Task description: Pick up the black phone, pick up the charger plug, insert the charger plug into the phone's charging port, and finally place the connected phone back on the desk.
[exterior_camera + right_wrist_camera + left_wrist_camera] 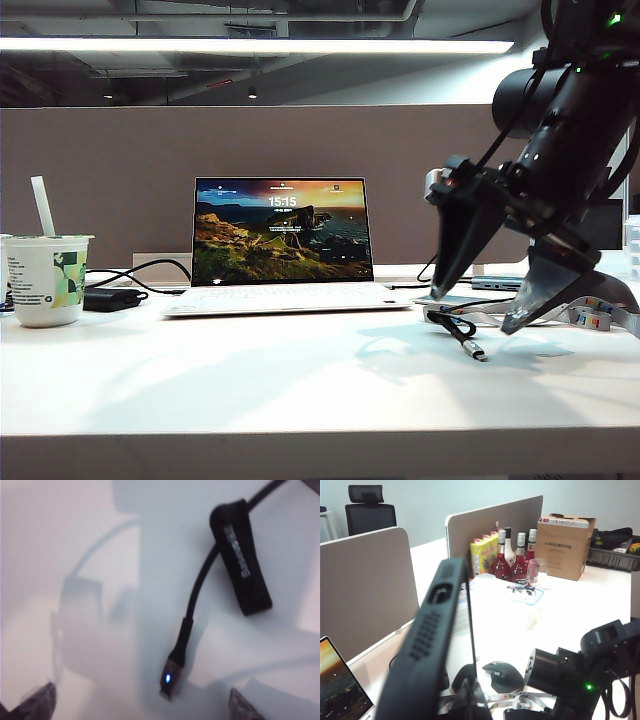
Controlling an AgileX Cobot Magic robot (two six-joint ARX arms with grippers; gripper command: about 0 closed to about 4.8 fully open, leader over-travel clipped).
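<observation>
My left gripper (445,706) is shut on the black phone (427,645) and holds it up in the air, edge-on to the left wrist camera. The phone's charging port (439,596) shows in its short end edge. The phone and the left gripper are outside the exterior view. The charger plug (476,352) (170,682) lies on the desk (250,380) with a small blue light lit, its black strap loop (242,557) further along the cable. My right gripper (478,300) (141,702) hangs open just above the plug, one fingertip on each side, touching nothing.
An open laptop (282,240) stands mid-desk before the divider panel (100,170). A cup with a straw (47,280) and a power brick (112,298) sit left. A lanyard (590,318) lies behind the right gripper. A mouse (502,675), bottles (512,560) and a box (565,545) lie beyond.
</observation>
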